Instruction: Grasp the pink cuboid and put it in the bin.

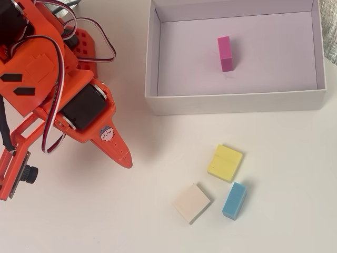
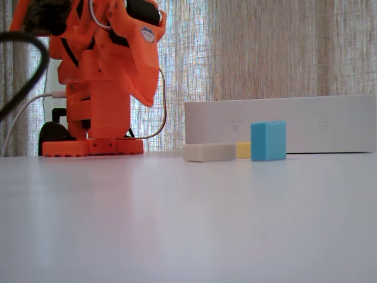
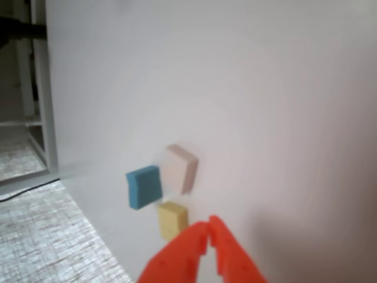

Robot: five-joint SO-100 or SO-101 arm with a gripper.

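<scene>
Looks basically done: the pink cuboid (image 1: 225, 53), a small matte magenta block, sits alone inside the bin (image 1: 151, 79) at upper right of the overhead view, while the gripper (image 3: 209, 231), pinched closed and empty at lower left, probably just needs parking.
</scene>
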